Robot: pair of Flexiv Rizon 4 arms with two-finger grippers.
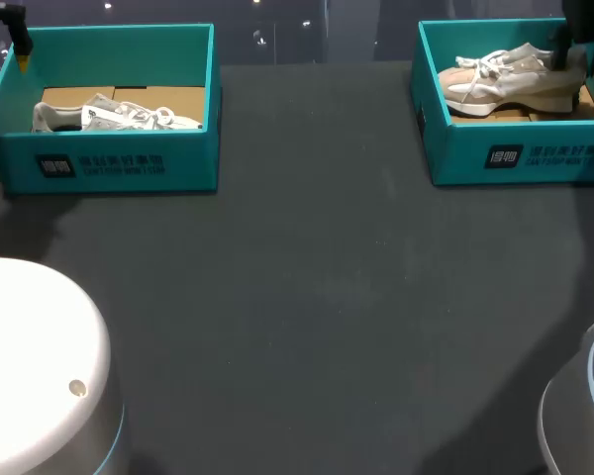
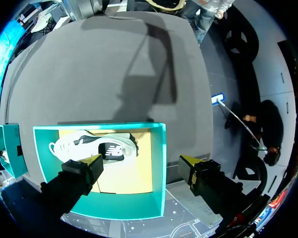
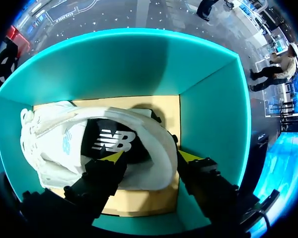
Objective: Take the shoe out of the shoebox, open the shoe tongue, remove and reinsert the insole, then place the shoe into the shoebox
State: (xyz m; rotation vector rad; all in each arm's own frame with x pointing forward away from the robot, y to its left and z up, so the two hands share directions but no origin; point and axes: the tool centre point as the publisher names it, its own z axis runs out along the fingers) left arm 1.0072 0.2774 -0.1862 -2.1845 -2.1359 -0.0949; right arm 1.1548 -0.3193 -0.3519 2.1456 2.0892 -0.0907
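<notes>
shoebox [image 1: 129, 163] [image 1: 535, 153]: 2 | shoes [image 1: 119, 117] [image 1: 505, 79]: 2 | end effectors [image 2: 140, 161] [image 3: 150, 157]: 2 | table [image 1: 307, 297]: 1

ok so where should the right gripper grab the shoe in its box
Probably the heel collar, from straight above: the shoe sits sole-down, opening facing up, so the right gripper can put one finger inside and one outside the heel wall. The box walls block a side approach.

The left arm [image 1: 8, 22] hangs over the far left corner of the tabletop [image 1: 307, 247], wrist pointing down, its jaws spread wide with both yellow fingertips [image 2: 93, 161] in view. The right arm [image 1: 584, 25] comes in at the far right corner and reaches lower, its jaws parted less widely, their yellow fingertips [image 3: 188, 157] also pointing down.
</notes>
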